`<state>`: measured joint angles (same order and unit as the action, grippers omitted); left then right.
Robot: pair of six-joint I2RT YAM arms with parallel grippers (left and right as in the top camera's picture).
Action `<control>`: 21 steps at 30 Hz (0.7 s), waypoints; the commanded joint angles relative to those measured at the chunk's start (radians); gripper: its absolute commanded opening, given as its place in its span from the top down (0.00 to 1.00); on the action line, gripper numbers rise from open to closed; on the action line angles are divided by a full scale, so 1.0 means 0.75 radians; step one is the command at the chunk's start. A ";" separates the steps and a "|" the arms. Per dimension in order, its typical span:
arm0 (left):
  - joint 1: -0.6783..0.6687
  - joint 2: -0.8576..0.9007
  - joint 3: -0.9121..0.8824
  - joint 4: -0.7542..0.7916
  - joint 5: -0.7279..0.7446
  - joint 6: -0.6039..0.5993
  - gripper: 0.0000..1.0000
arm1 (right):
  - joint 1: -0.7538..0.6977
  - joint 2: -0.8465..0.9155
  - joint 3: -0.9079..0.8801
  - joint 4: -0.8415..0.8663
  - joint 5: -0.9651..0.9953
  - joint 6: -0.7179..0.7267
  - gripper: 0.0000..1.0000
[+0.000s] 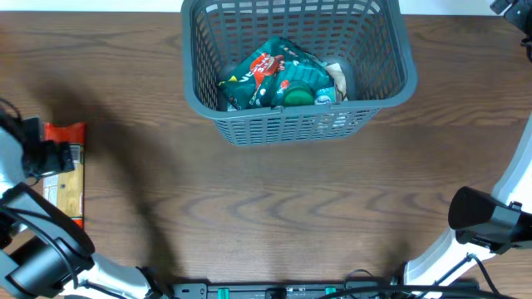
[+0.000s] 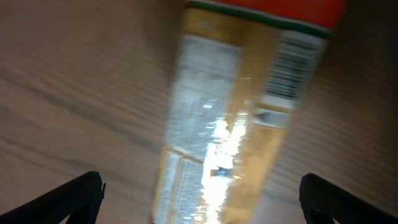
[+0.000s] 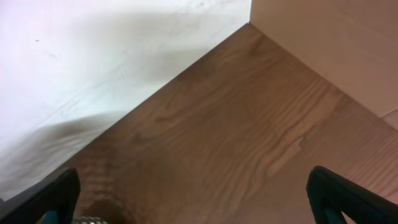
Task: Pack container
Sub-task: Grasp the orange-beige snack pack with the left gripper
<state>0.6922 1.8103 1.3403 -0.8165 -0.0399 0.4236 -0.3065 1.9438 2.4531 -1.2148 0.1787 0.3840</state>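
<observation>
The container (image 1: 405, 51), a dark grey lattice basket, stands at the back middle of the table and holds green snack packs (image 1: 274, 73). A gold snack pack with an orange-red end (image 1: 65, 184) lies flat at the table's left edge. My left gripper (image 2: 202, 194) hovers right over this pack (image 2: 231, 106), open, with its dark fingers (image 2: 73, 200) wide on either side and apart from it. Above bare wood near the table's far corner my right gripper (image 3: 196, 194) is open and holds nothing.
The wooden table (image 1: 274, 208) stretches between the basket and the front edge. The right arm's dark elbow (image 1: 482, 214) sits at the lower right. A white wall (image 3: 93, 56) and a cardboard panel (image 3: 336, 37) border the table's corner in the right wrist view.
</observation>
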 commanded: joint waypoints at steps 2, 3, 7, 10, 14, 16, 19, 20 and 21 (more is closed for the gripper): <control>0.083 0.035 -0.003 0.015 0.119 0.017 0.02 | -0.001 -0.012 0.003 -0.003 0.006 0.016 0.01; 0.096 0.044 -0.003 0.015 0.162 0.017 0.02 | -0.001 -0.012 0.003 -0.003 0.006 0.016 0.01; 0.104 0.088 -0.003 0.015 0.219 0.017 0.02 | -0.001 -0.012 0.003 -0.003 0.006 0.016 0.01; 0.096 0.119 -0.003 0.016 0.262 0.018 0.02 | -0.001 -0.012 0.003 -0.003 0.005 0.016 0.01; 0.090 0.159 -0.003 0.015 0.263 0.018 0.01 | -0.001 -0.012 0.003 -0.003 0.005 0.016 0.01; 0.090 0.185 -0.003 0.015 0.263 0.018 0.01 | -0.001 -0.012 0.003 -0.003 0.006 0.016 0.01; 0.090 0.222 -0.003 0.021 0.263 0.018 0.01 | -0.001 -0.012 0.003 -0.003 0.006 0.016 0.01; 0.090 0.239 -0.003 0.020 0.263 0.018 0.01 | -0.001 -0.012 0.003 -0.003 0.005 0.016 0.01; 0.090 0.254 -0.003 0.020 0.263 0.018 0.01 | -0.001 -0.012 0.003 -0.003 0.006 0.016 0.01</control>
<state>0.7620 1.9625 1.3403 -0.8024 0.1436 0.4236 -0.3061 1.9438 2.4531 -1.2148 0.1787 0.3840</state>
